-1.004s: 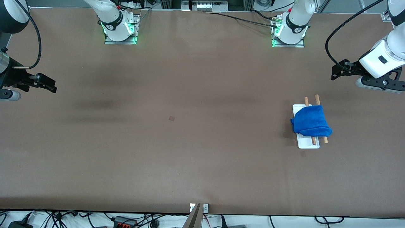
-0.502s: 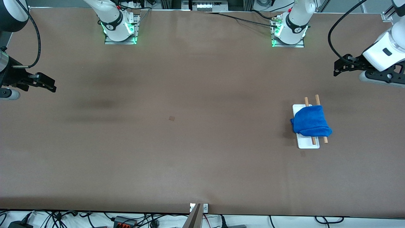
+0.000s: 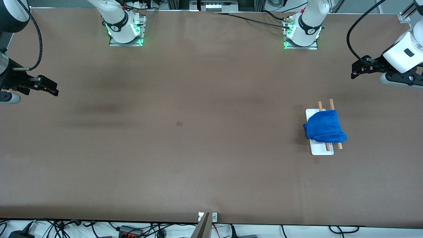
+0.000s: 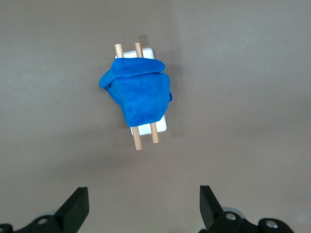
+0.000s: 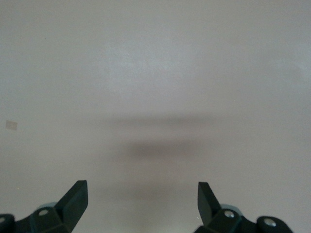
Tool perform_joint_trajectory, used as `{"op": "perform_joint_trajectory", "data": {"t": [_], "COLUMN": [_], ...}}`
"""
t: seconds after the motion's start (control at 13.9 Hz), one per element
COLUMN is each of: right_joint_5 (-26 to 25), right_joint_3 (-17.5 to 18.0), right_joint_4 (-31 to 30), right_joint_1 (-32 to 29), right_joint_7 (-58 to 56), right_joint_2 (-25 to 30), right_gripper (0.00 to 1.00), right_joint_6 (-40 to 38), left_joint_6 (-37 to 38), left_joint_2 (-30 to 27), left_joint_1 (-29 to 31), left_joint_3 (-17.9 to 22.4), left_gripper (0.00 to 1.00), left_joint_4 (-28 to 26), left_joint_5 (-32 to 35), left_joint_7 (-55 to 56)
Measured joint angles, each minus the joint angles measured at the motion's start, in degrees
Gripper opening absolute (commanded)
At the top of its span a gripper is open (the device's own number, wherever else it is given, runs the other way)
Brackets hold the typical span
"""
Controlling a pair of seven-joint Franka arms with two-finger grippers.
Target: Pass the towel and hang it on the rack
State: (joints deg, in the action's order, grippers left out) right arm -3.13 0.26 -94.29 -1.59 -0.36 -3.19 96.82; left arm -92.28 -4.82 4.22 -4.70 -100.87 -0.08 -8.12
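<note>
Blue towel (image 3: 325,130) draped over rack (image 3: 322,150), left gripper (image 3: 355,69) at rack's one o'clock, right gripper (image 3: 53,89) over table's right-arm end, both spread wide, empty.

Robotics lab — bolted arm bases (image 3: 125,31), cable clutter (image 3: 132,229) along table edge.

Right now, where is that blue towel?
In the front view the towel is draped over the two wooden rods of the rack, toward the left arm's end of the table; neither gripper touches it.
</note>
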Motion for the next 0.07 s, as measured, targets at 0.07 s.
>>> {"op": "perform_joint_trajectory", "data": {"t": [0.07], "right_joint_5": [0.00], "right_joint_3": [0.00], "right_joint_4": [0.00], "right_joint_1": [0.00], "right_joint_7": [0.00], "right_joint_2": [0.00], "right_gripper": [1.00], "right_joint_6": [0.00], "left_joint_6": [0.00], "left_joint_2": [0.00], "left_joint_1": [0.00], "left_joint_3": [0.00], "left_gripper": [1.00], "left_joint_4": [-0.01], "left_joint_5": [0.00], "left_joint_7": [-0.02]}}
